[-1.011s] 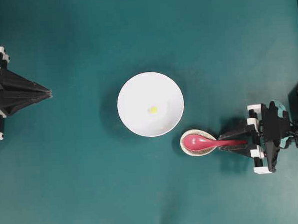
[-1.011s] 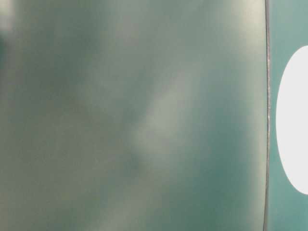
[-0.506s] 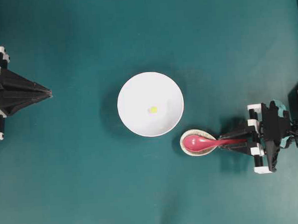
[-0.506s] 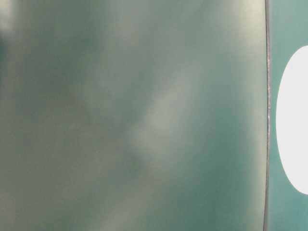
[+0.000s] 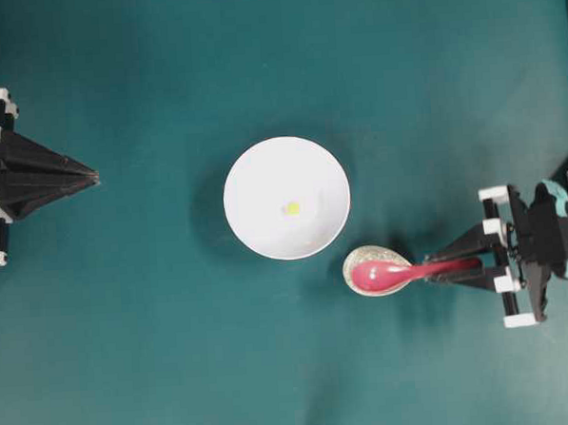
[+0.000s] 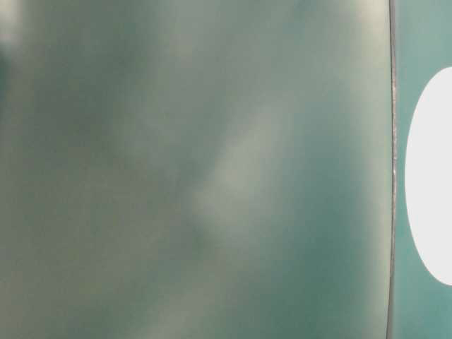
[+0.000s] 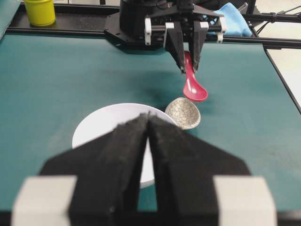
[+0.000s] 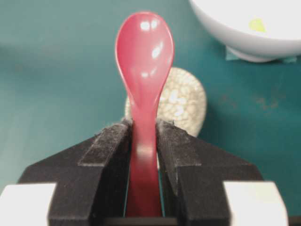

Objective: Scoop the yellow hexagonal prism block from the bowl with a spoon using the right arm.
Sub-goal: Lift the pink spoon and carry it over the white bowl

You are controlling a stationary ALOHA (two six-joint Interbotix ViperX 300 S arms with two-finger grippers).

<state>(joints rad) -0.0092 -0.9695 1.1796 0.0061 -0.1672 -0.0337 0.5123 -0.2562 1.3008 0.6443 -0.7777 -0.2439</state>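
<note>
On the teal desk (image 5: 128, 325), the white bowl (image 5: 256, 223) sits beyond the right end effector (image 8: 143, 141), whose pads are clamped on the handle of the pink spoon (image 8: 144, 56), raised clear of its speckled rest (image 7: 182, 113). The left end effector (image 7: 147, 136) is parked, pads together. The yellow block (image 5: 291, 209) lies mid-bowl, ahead of the scoop; keeping it level and dipping low behind the block looks the surest approach.

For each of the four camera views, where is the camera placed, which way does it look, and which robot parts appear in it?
Overhead: above, looking straight down; both pincers, left pincer, right pincer holding the spoon.
Table-level: blurred; only the bowl edge, no robot part.
Left wrist: behind the shut left pincer, facing the right arm.
Right wrist: behind the right pincer, facing the spoon rest and bowl.
Shared: both wrist views show the spoon lifted above its rest.
</note>
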